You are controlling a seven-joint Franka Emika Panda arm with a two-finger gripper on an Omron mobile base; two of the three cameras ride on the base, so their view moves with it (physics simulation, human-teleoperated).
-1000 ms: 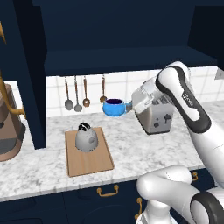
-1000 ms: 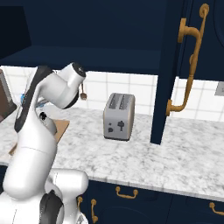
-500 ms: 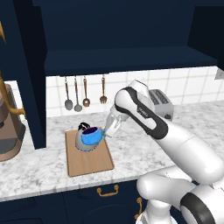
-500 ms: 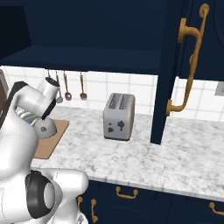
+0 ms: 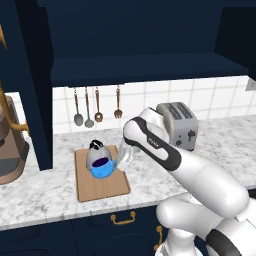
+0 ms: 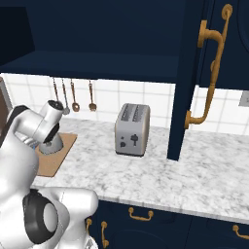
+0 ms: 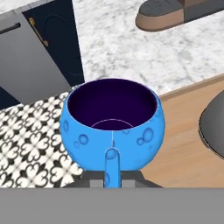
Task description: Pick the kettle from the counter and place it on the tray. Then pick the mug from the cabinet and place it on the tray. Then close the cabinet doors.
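My gripper (image 5: 121,161) is shut on the small side handle of the blue mug (image 5: 102,167), holding it low over the front part of the wooden tray (image 5: 107,189). The grey kettle (image 5: 95,151) stands on the tray just behind the mug. In the hand view the mug (image 7: 113,127) shows its dark purple inside, with the tray (image 7: 186,135) and the kettle's edge (image 7: 215,127) to its right. From the right base view the kettle (image 6: 51,144) sits on the tray (image 6: 53,158). The cabinet (image 5: 145,70) above is open, and its door (image 6: 192,73) juts out.
A silver toaster (image 5: 177,124) stands on the marbled counter (image 5: 220,145) right of the tray. A brown coffee machine (image 5: 10,150) sits at the far left. Utensils (image 5: 89,107) hang on the tiled wall. The open left door (image 5: 35,90) reaches down beside the tray.
My gripper has carried the mug from near the toaster leftward and down, past the kettle's front, to just over the tray. The kettle and doors have not moved.
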